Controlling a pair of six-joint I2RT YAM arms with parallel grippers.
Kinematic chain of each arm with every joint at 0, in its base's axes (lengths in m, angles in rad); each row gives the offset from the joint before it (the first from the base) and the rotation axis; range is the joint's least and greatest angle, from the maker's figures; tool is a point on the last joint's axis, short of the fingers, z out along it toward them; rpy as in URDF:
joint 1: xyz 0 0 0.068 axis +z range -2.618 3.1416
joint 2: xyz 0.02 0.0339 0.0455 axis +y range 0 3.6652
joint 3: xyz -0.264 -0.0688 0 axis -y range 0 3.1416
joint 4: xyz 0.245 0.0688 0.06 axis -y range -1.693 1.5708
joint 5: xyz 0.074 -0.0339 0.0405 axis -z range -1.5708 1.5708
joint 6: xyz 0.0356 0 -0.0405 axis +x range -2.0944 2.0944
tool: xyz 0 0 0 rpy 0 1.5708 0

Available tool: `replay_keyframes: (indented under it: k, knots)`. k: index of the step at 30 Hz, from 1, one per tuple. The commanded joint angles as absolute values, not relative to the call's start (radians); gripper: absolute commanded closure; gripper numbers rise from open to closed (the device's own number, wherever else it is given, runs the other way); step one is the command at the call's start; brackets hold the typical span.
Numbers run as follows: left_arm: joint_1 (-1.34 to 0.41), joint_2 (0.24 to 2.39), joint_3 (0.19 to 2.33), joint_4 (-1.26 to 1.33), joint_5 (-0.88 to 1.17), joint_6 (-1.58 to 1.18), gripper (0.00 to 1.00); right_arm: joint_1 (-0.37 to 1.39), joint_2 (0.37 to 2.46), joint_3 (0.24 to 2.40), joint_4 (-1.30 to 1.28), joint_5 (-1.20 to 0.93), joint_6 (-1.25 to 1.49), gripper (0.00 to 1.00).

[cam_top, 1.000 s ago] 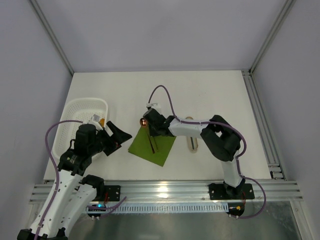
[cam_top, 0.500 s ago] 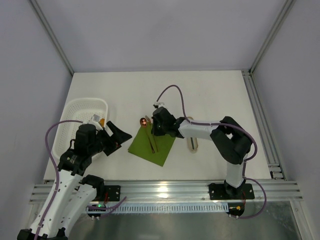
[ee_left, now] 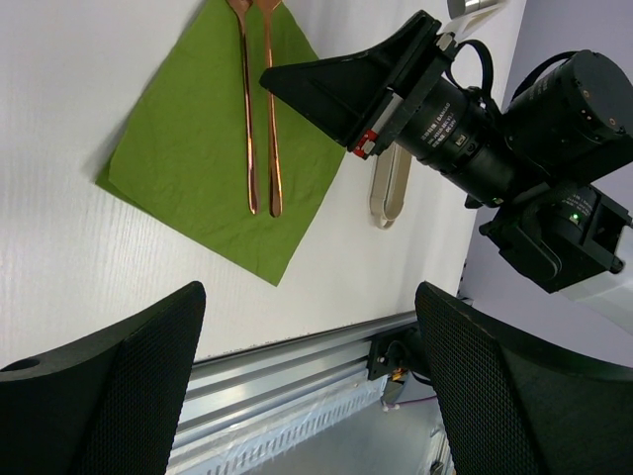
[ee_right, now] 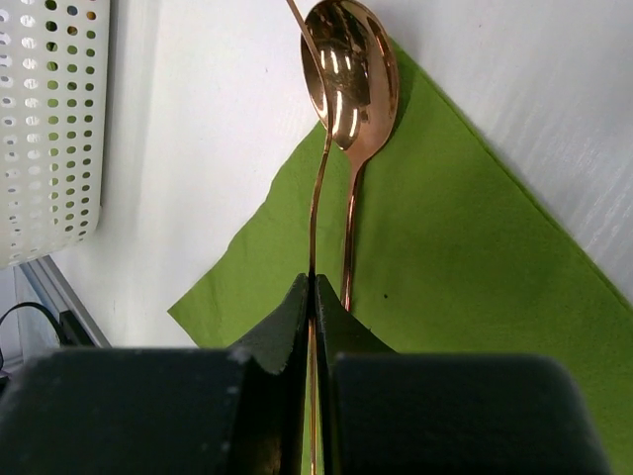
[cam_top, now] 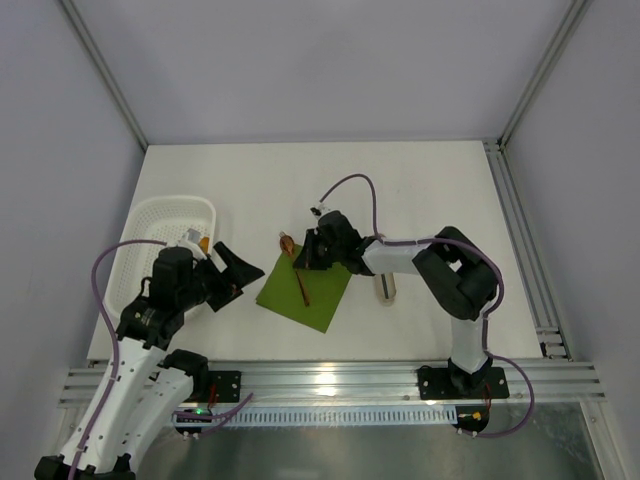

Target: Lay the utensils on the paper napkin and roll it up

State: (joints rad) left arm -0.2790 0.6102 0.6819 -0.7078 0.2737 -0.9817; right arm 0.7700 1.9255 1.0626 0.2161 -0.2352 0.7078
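Observation:
The olive-green paper napkin [cam_top: 312, 298] lies on the white table in front of my two arms. A copper spoon [ee_right: 351, 69] lies on it, bowl past its far corner. My right gripper [cam_top: 306, 258] hangs over the napkin's far corner, shut on the slim copper handle of the fork [ee_right: 315, 198], which I see edge-on beside the spoon. In the left wrist view both utensils [ee_left: 259, 119] lie side by side along the napkin [ee_left: 188, 158]. My left gripper [cam_top: 232, 275] is open and empty, just left of the napkin.
A white mesh basket [cam_top: 160, 215] stands at the table's left edge, behind my left gripper; its wall shows in the right wrist view [ee_right: 45, 119]. A pale beige oblong piece [cam_top: 385, 285] lies right of the napkin. An aluminium rail [cam_top: 330, 375] runs along the near edge.
My right gripper has shifted a little to the right and turned, swinging the held utensil's handle over the napkin. The left arm has not moved.

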Motion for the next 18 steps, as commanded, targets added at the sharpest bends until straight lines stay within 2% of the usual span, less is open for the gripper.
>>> replay_keyframes:
  k: [1, 9, 18]
  knots:
    - [-0.273, 0.617, 0.715, -0.692, 0.293, -0.954, 0.12, 0.762, 1.93, 1.057, 0.298, -0.273, 0.727, 0.96]
    - [-0.273, 0.624, 0.713, -0.687, 0.302, -0.954, 0.12, 0.755, 1.931, 1.046, 0.292, -0.265, 0.716, 0.94]
    - [-0.273, 0.626, 0.716, -0.686, 0.302, -0.954, 0.12, 0.756, 1.936, 1.055, 0.249, -0.233, 0.693, 0.88]
